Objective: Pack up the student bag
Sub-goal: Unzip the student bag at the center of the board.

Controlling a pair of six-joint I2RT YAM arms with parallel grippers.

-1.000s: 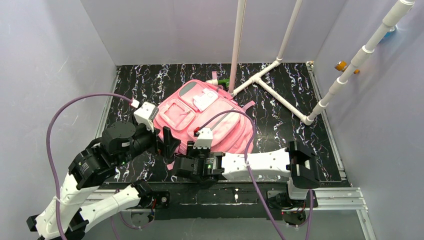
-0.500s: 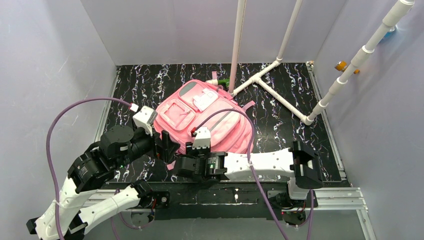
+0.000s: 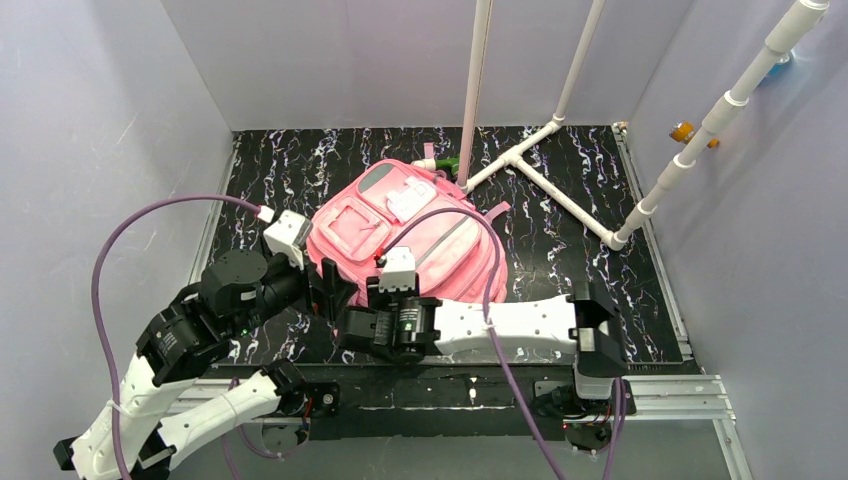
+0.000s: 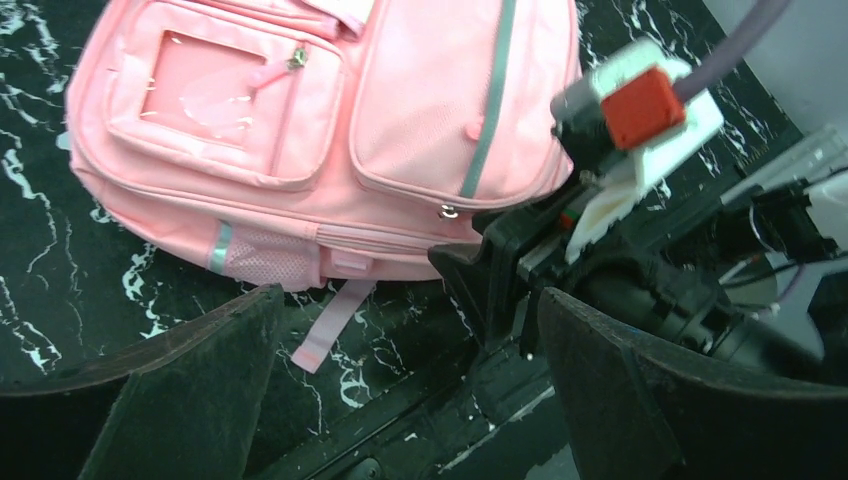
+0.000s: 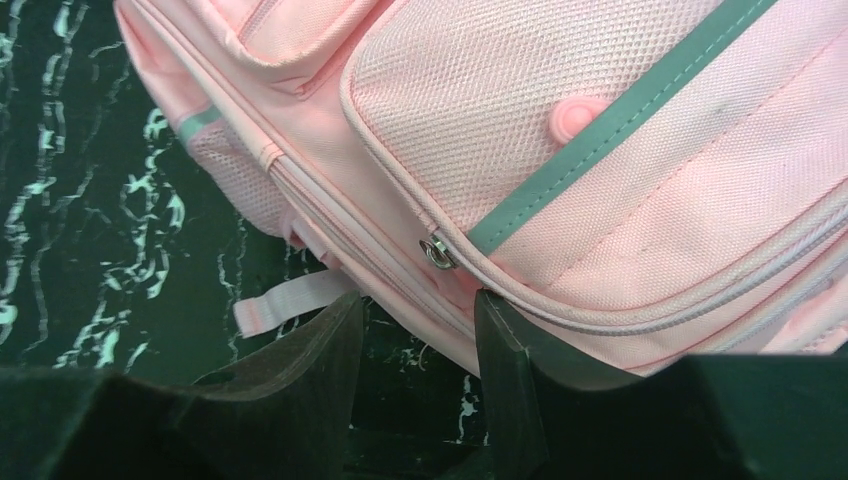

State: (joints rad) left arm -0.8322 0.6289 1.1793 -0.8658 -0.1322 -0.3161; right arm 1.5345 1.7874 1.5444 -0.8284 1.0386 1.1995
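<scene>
The student bag (image 3: 400, 235) is a pink backpack lying flat on the black marbled table, with its front pocket and grey strip facing up. My left gripper (image 3: 332, 287) hovers wide open at the bag's near left corner; in the left wrist view its jaws (image 4: 405, 300) frame a loose pink strap (image 4: 330, 325) and bare table. My right gripper (image 3: 375, 297) is just to its right, at the bag's near edge. In the right wrist view it (image 5: 418, 300) is open below a metal zipper pull (image 5: 437, 250). Its right finger lies against the bag's (image 5: 600, 150) hem, gripping nothing.
A white pipe frame (image 3: 540, 170) stands at the back right, with a green object (image 3: 450, 163) beside the bag's top. The table's near edge rail (image 3: 480, 385) runs right under both grippers. Grey walls close in the left, back and right.
My right gripper has risen slightly at the bag's near edge, its jaws opening a little. My left gripper has stayed in place, still wide open.
</scene>
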